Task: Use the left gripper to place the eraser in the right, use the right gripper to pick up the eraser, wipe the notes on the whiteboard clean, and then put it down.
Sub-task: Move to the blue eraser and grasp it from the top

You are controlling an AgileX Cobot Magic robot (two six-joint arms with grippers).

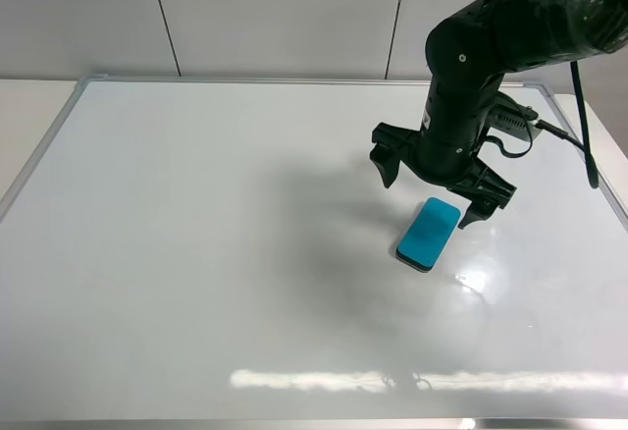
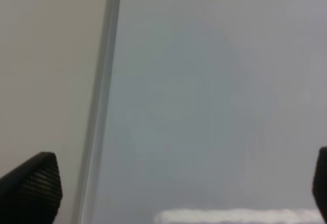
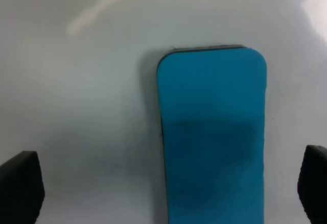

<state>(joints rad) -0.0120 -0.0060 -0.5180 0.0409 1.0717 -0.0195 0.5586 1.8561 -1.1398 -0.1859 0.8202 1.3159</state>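
Eraser lies flat on the whiteboard, right of centre in the high view and a little below the middle. My right gripper hangs directly over its upper end. The jaws are spread as wide as they go and have hold of nothing. In the right wrist view the teal block sits between my two fingers, well apart from each, with bare board on both sides. I cannot tell from the high view whether the nearer fingertip brushes the block's upper right corner.

Its long axis runs on a steep diagonal in the high view — lower end toward the bottom left, upper end toward the top right, pointing up under my wrist. The broad teal face is up.

It is a rounded rectangle with soft corners and a smooth, matte teal top. A thin dark layer shows along the lower edge where it meets the board. The whiteboard is glossy white, catching streaks of light, and edged by a thin silver frame.

My left gripper is also spread wide and empty — its textured black fingertips straddle the board's metal edge. One of them is over the cream table, the other over the white surface.
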